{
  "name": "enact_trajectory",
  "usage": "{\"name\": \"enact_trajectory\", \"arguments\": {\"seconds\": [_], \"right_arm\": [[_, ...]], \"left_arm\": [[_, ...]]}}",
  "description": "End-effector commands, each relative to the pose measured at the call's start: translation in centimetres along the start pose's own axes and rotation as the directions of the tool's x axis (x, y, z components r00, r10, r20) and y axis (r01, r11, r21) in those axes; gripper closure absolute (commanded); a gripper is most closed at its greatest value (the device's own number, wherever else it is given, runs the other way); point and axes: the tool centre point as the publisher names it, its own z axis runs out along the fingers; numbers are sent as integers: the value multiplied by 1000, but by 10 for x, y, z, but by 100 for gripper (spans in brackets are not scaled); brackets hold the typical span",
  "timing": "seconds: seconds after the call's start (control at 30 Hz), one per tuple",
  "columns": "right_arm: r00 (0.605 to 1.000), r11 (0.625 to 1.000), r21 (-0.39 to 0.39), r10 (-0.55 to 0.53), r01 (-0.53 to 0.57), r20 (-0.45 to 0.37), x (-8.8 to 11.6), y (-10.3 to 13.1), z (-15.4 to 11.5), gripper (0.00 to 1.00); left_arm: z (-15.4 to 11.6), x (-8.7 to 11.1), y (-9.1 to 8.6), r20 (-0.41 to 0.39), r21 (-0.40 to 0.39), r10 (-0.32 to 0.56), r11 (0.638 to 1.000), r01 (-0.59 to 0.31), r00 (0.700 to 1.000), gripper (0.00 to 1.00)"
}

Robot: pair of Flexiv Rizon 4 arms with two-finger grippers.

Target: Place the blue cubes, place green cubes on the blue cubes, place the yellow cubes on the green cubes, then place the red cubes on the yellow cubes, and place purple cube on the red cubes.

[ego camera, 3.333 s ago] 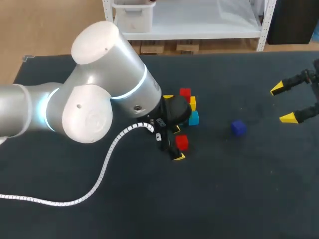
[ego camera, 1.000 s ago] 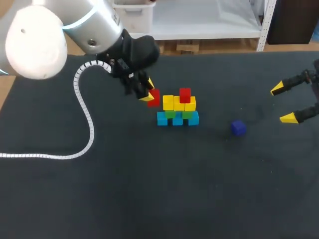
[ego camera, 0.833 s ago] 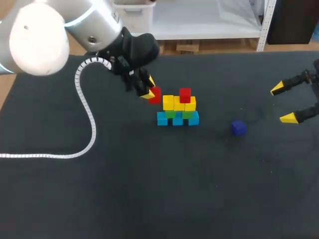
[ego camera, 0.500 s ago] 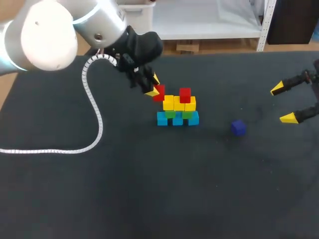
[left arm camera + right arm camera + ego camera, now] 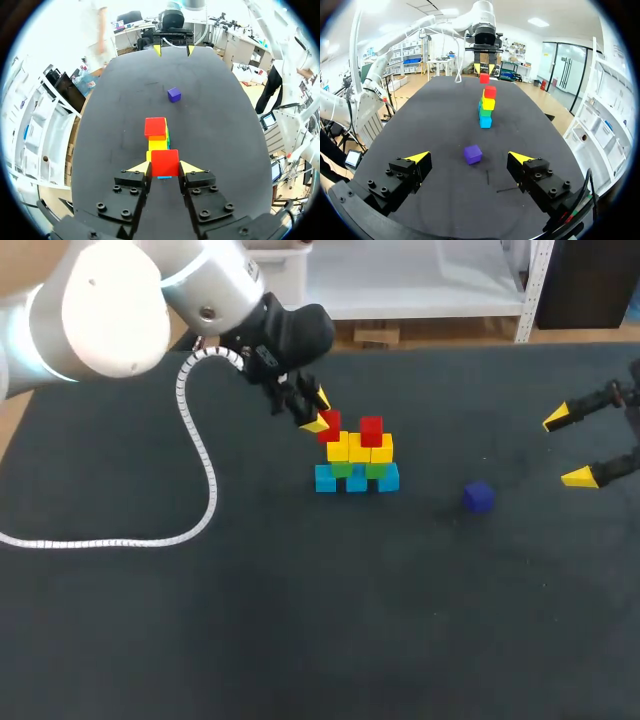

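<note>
A stepped stack stands mid-table: light blue cubes (image 5: 356,479) at the base, green cubes (image 5: 343,469) on them, yellow cubes (image 5: 359,448) above, and one red cube (image 5: 371,429) on top. My left gripper (image 5: 322,412) is shut on a second red cube (image 5: 329,426), held in the air just left of and above the stack's left yellow cube; in the left wrist view this red cube (image 5: 164,162) sits between the fingers. The purple cube (image 5: 479,497) lies alone to the right of the stack. My right gripper (image 5: 570,447) stands open at the right edge, the purple cube (image 5: 473,153) ahead of it.
A white coiled cable (image 5: 190,450) hangs from my left arm and lies across the dark table (image 5: 300,620) at the left.
My left gripper has carried the red cube up and to the left, from in front of the stack to just above its left yellow cube. The right arm has kept still.
</note>
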Motion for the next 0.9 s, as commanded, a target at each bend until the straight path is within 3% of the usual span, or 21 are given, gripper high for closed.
{"name": "enact_trajectory", "arguments": {"seconds": [0.03,0.9], "right_arm": [[1000,1000,0,-1,1,1,0,0,0,0],[1000,1000,0,-1,1,1,0,0,0,0]], "left_arm": [[7,-3,8,3,14,6,1000,-6,1000,100],[23,-8,15,44,34,15,999,-17,999,100]]}}
